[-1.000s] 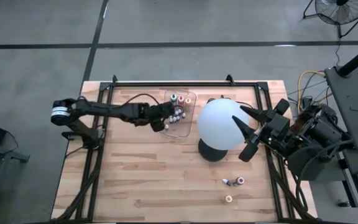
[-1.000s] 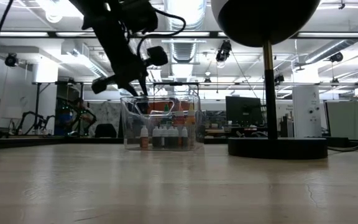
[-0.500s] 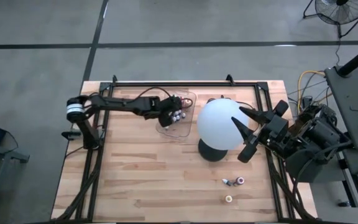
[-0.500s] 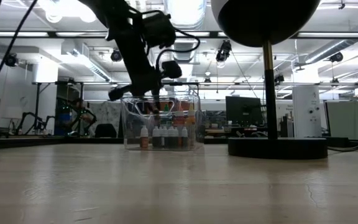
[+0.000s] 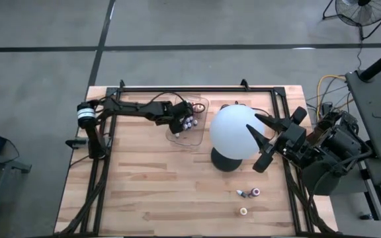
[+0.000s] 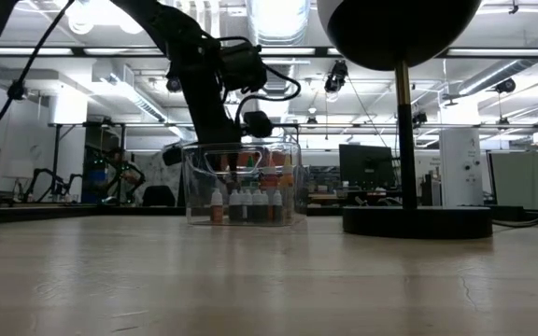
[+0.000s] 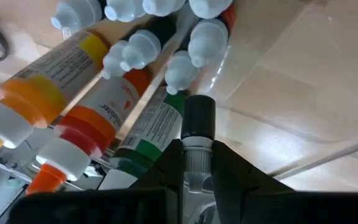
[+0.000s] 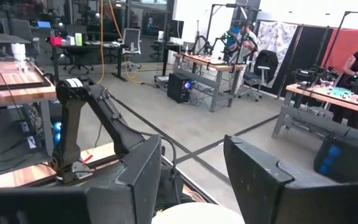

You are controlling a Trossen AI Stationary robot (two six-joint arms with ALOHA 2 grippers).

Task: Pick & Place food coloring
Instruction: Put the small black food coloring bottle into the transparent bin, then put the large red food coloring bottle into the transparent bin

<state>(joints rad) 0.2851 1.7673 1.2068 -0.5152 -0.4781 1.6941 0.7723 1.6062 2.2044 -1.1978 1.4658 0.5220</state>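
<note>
My left gripper (image 5: pixel 181 119) reaches into the clear plastic tray (image 5: pixel 197 135) at the far middle of the table, shut on a small vial with a black cap (image 7: pixel 199 118). Below it several food coloring bottles (image 7: pixel 104 106) lie and stand in the tray: orange, red and green ones, most with white caps. The low view shows them in a row on the tray floor (image 6: pixel 246 205). Three more small bottles (image 5: pixel 249 192) lie loose on the table near its front right. My right gripper (image 5: pixel 264 142) hangs open, high beside the white globe (image 5: pixel 233 131). My left gripper pinches the vial's pale body just under the black cap (image 7: pixel 196 158) between its two fingers. The vial lies along the fingers, and its cap sticks out past their tips. The fingers slant down from the table's left side. The vial hangs over the bottles in the tray.
The white globe on its black round base (image 5: pixel 225 160) stands right of the tray, and its stem (image 6: pixel 405 140) rises in the low view. A black frame (image 5: pixel 177 88) runs along the table's far and side edges. Bare wood lies in front of the tray.
My left gripper has gone toward the table's right edge and down, from the tray's left rim to inside the tray. It has tipped a little steeper and stays shut on the vial. My right arm has kept still.
</note>
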